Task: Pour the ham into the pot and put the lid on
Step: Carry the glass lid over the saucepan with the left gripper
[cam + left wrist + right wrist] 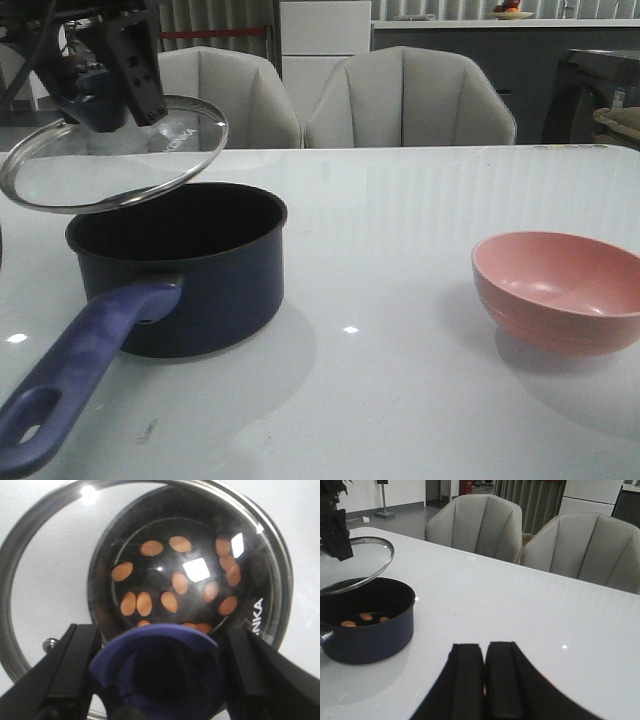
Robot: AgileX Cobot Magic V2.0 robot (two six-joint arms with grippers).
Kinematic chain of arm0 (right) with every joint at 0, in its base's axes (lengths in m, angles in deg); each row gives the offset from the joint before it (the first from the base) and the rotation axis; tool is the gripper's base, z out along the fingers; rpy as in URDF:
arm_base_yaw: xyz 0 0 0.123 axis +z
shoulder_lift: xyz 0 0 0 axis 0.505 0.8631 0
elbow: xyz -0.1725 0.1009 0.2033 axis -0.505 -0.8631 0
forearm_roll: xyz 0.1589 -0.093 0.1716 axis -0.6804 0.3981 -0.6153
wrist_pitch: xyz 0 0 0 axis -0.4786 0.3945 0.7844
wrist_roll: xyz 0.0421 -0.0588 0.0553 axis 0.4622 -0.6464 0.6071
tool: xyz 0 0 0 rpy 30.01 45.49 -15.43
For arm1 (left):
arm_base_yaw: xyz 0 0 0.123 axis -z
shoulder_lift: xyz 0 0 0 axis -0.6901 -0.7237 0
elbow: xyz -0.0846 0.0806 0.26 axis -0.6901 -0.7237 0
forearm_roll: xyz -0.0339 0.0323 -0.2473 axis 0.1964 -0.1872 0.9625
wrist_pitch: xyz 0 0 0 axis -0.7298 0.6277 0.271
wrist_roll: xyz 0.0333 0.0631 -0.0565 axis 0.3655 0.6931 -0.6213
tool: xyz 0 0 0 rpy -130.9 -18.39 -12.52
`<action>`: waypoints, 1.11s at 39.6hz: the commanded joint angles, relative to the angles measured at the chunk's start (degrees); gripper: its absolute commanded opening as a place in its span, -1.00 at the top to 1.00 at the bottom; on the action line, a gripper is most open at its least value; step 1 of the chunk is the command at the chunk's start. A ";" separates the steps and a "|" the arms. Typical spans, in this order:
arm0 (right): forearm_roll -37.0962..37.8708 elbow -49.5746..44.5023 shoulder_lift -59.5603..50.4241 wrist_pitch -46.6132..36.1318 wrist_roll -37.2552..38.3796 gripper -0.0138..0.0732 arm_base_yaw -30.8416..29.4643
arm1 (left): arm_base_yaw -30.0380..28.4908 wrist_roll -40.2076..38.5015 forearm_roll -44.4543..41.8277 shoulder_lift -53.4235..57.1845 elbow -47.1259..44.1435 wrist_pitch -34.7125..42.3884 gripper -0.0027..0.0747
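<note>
Step in hand, judged: covering. The ham [169, 601] lay as scattered orange-pink pieces on the black floor of the pot [190, 275], and the pink bowl [560, 290] stood empty on the counter [400, 380], well apart from the pot, so the pouring looked done.

Left pincer [159, 672] was clenched on the blue knob of the lid [120, 150], one jaw on either side of it. The lid hung directly below the pincer, clear of the pot and not touching its rim. It was tilted, with its far edge raised, and sat off-centre: in the left wrist view the pot's mouth showed through the glass, shifted towards one side of the steel rim. The pot's handle pointed toward the robot.

Right pincer [485, 680] was closed with its fingers pressed together, grasping nothing, with the pink bowl just beyond its fingers.

Next move, as I judged it: level the lid, bring the pincer over the pot's centre so the rims line up, lower until the steel rim seats all round, then release the knob.
</note>
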 commanded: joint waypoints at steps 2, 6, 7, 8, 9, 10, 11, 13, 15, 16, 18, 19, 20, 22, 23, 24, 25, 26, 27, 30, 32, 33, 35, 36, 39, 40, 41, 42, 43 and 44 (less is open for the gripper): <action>0.00 1.61 0.16 -4.21 -0.37 0.33 0.11 | 1.79 -0.61 1.53 0.66 2.51 -2.26 0.63; 0.00 1.61 0.16 -4.21 -0.37 0.33 0.11 | 2.85 -0.61 2.45 -0.82 3.13 -2.26 0.63; 0.00 1.61 0.16 -4.21 -0.37 0.33 0.11 | 3.13 -0.61 2.45 -0.97 3.28 -2.26 0.63; 0.00 1.61 0.16 -4.21 -0.37 0.33 0.11 | 3.25 -0.61 2.45 -1.25 3.55 -2.26 0.63; 0.00 1.61 0.16 -4.21 -0.37 0.33 0.11 | 3.39 -0.61 2.45 -1.54 3.78 -2.26 0.63; 0.00 1.61 0.16 -4.21 -0.37 0.33 0.11 | 3.51 -0.61 2.45 -1.96 4.03 -2.26 0.63; 0.00 1.61 0.16 -4.21 -0.37 0.33 0.11 | 3.64 -0.61 2.49 -2.19 4.18 -2.26 0.63; 0.00 1.61 0.16 -4.21 -0.37 0.33 0.11 | 3.64 -0.61 2.69 -2.64 4.77 -2.26 0.63; 0.00 1.61 0.16 -4.21 -0.37 0.33 0.11 | 3.64 -0.62 3.09 -3.14 5.14 -2.26 0.63; 0.00 1.61 0.16 -4.21 -0.37 0.33 0.11 | 3.64 -0.73 3.25 -3.36 5.41 -2.26 0.63; 0.00 1.61 0.16 -4.21 -0.37 0.33 0.11 | 3.64 -0.73 3.81 -3.61 5.51 -2.26 0.63; 0.00 1.61 0.16 -4.21 -0.37 0.33 0.11 | 3.64 -0.73 4.21 -3.61 5.51 -2.26 0.63; 0.00 1.61 0.16 -4.21 -0.37 0.33 0.11 | 3.64 -0.73 4.21 -3.61 5.51 -2.26 0.63; 0.00 1.61 0.16 -4.21 -0.37 0.33 0.11 | 3.64 -0.73 4.21 -3.61 5.51 -2.26 0.63; 0.00 1.61 0.16 -4.21 -0.37 0.33 0.11 | 3.64 -0.73 4.21 -3.61 5.51 -2.26 0.63; 0.00 1.61 0.16 -4.21 -0.37 0.33 0.11 | 3.64 -0.73 4.21 -3.61 5.51 -2.26 0.63; 0.00 1.61 0.16 -4.21 -0.37 0.33 0.11 | 3.64 -0.73 4.21 -3.61 5.51 -2.26 0.63; 0.00 1.61 0.16 -4.21 -0.37 0.33 0.11 | 3.64 -0.73 4.21 -3.70 5.51 -2.26 0.63; 0.00 1.61 0.16 -4.21 -0.37 0.33 0.11 | 3.64 -0.73 4.21 -3.70 5.51 -2.26 0.63; 0.00 1.61 0.16 -4.21 -0.37 0.33 0.11 | 3.64 -0.73 4.21 -3.70 5.51 -2.26 0.63; 0.00 1.61 0.16 -4.21 -0.37 0.33 0.11 | 3.64 -0.73 4.21 -3.95 5.51 -2.26 0.63; 0.00 1.61 0.16 -4.21 -0.37 0.33 0.11 | 3.64 -0.73 4.30 -3.96 5.51 -2.26 0.63; 0.00 1.61 0.16 -4.21 -0.37 0.33 0.11 | 3.64 -1.33 4.52 -4.21 5.51 -2.26 0.63; 0.00 1.61 0.16 -4.21 -0.37 0.33 0.11 | 3.64 -1.54 4.52 -4.26 5.51 -2.26 0.63; 0.00 1.61 0.16 -4.21 -0.37 0.33 0.11 | 3.64 -1.64 4.52 -4.36 5.51 -2.26 0.63; 0.00 1.61 0.16 -4.21 -0.37 0.33 0.11 | 3.64 -1.64 4.41 -4.36 5.51 -2.26 0.63; 0.00 1.61 0.16 -4.21 -0.37 0.33 0.11 | 3.64 -1.64 3.93 -4.36 5.51 -2.34 0.63; 0.00 1.61 0.16 -4.21 -0.37 0.33 0.11 | 3.64 -1.64 3.51 -4.36 5.51 -2.34 0.63; 0.00 1.61 0.16 -4.21 -0.37 0.33 0.11 | 3.64 -1.67 3.01 -4.36 5.51 -2.34 0.63; 0.00 1.61 0.16 -4.21 -0.37 0.33 0.11 | 3.64 -1.76 2.81 -4.36 5.51 -2.34 0.63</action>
